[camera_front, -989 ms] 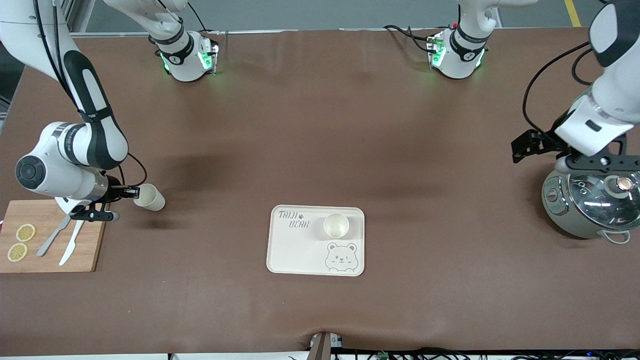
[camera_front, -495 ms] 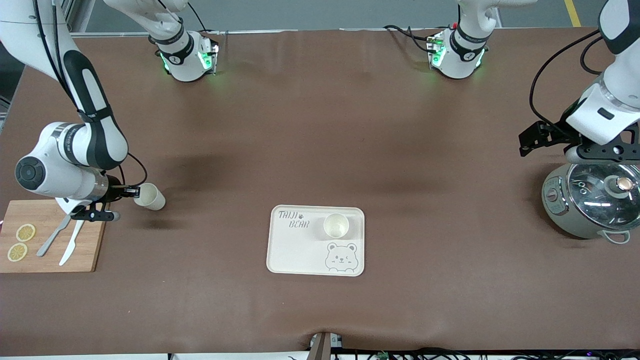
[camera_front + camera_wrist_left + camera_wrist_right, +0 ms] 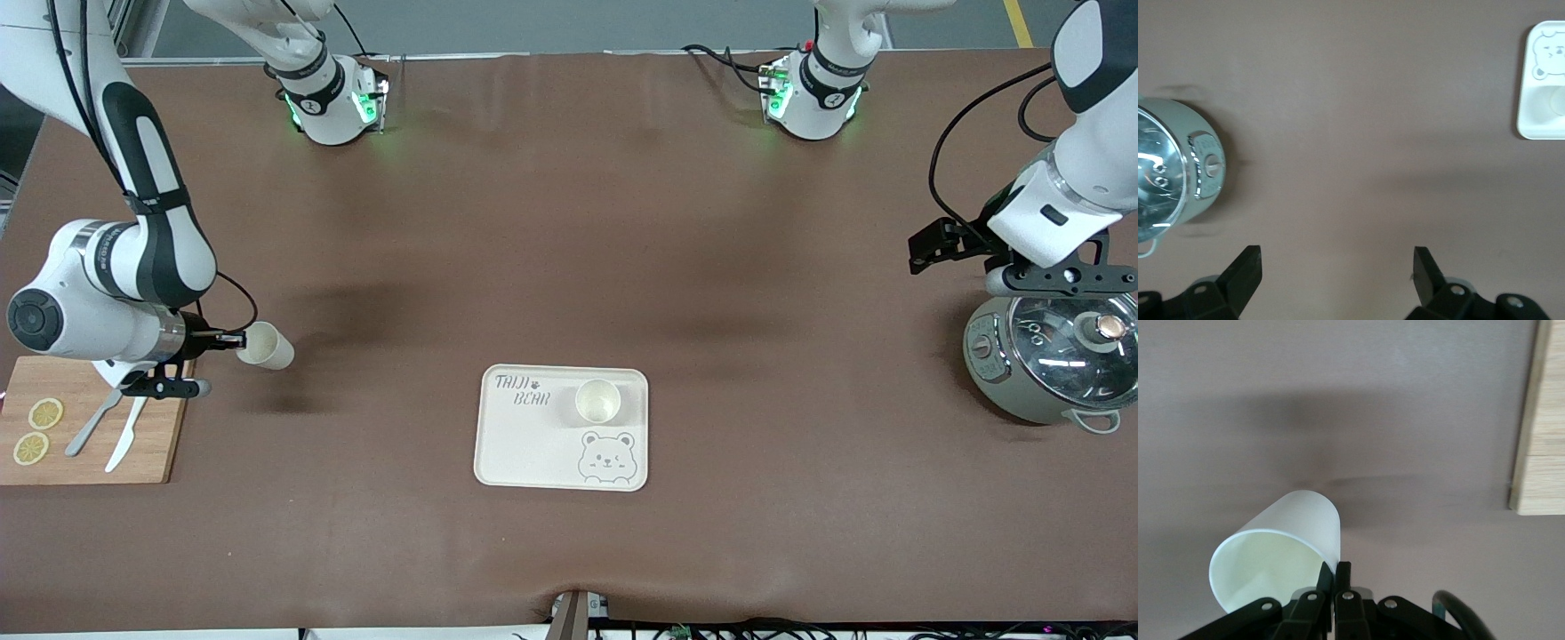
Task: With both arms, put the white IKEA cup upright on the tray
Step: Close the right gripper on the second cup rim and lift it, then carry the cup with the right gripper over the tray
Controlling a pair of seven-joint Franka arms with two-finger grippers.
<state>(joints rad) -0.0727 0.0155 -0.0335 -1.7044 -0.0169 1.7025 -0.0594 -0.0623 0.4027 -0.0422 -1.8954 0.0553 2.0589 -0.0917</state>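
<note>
My right gripper (image 3: 238, 339) is shut on the rim of a white cup (image 3: 265, 347), one finger inside and one outside. The cup (image 3: 1278, 550) lies tilted on its side, just above the table beside the wooden board, and my right gripper (image 3: 1336, 570) pinches its wall. A second white cup (image 3: 597, 401) stands upright on the cream bear tray (image 3: 533, 444) in the middle of the table. The tray's corner (image 3: 1543, 120) also shows in the left wrist view. My left gripper (image 3: 1053, 279) hovers beside the pot, and its open, empty fingers (image 3: 1336, 259) show in the left wrist view.
A wooden cutting board (image 3: 151, 449) with lemon slices (image 3: 45, 413), and two knives lies at the right arm's end. A grey pot with a glass lid (image 3: 1049, 360) stands at the left arm's end, also seen in the left wrist view (image 3: 1171, 177).
My right arm has lifted slightly with the cup, shifting a little away from the board. My left gripper barely moved and stayed beside the pot.
</note>
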